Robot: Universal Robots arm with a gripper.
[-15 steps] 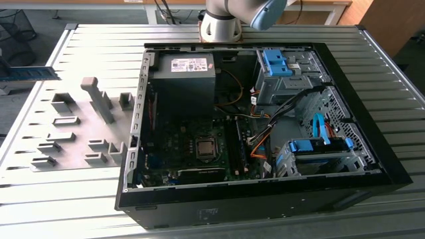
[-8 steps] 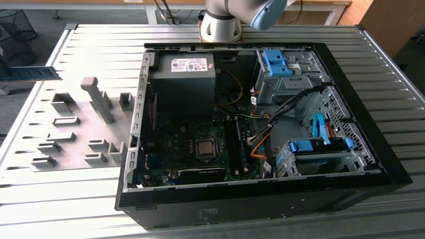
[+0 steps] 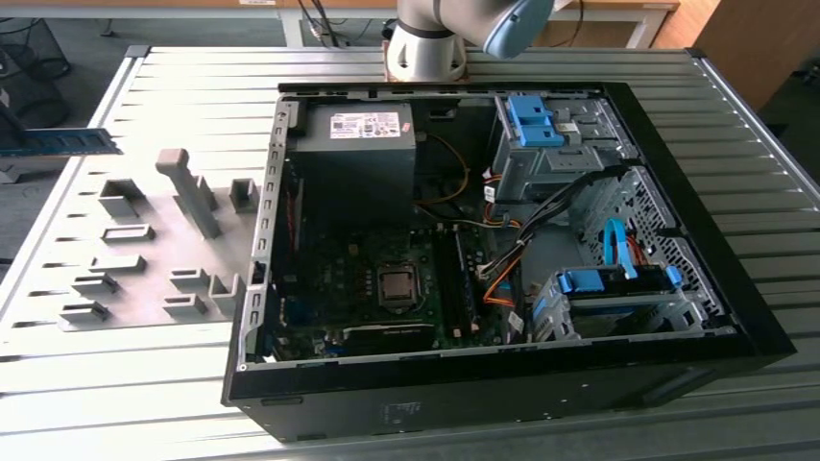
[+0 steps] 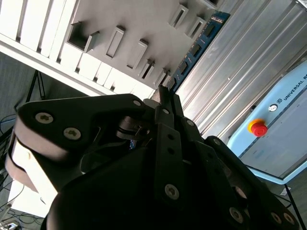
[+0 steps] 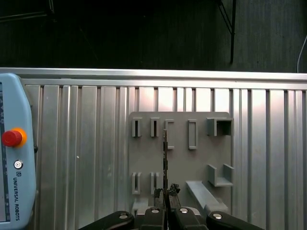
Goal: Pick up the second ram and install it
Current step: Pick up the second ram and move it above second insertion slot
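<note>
The second ram (image 3: 61,143) is a bluish-green stick hanging level in the air at the exterior view's far left, beyond the grey holder plate (image 3: 141,206). In the first wrist view it shows edge-on as a thin dark line (image 5: 165,153) running out from my gripper (image 5: 165,192), which is shut on its end. The second wrist view shows the stick (image 4: 196,48) reaching out from the closed fingertips of the gripper (image 4: 165,96) over the holder plate (image 4: 129,19). The black motherboard slots (image 3: 451,279) lie inside the open computer case (image 3: 756,317).
Grey holder blocks (image 3: 192,187) stand up from the plate on the slatted metal table (image 3: 717,86). A teach pendant with a red button (image 5: 12,138) lies beside the plate. The arm's base (image 3: 429,43) stands behind the case. Cables and blue drive bays (image 3: 615,283) crowd the case's right side.
</note>
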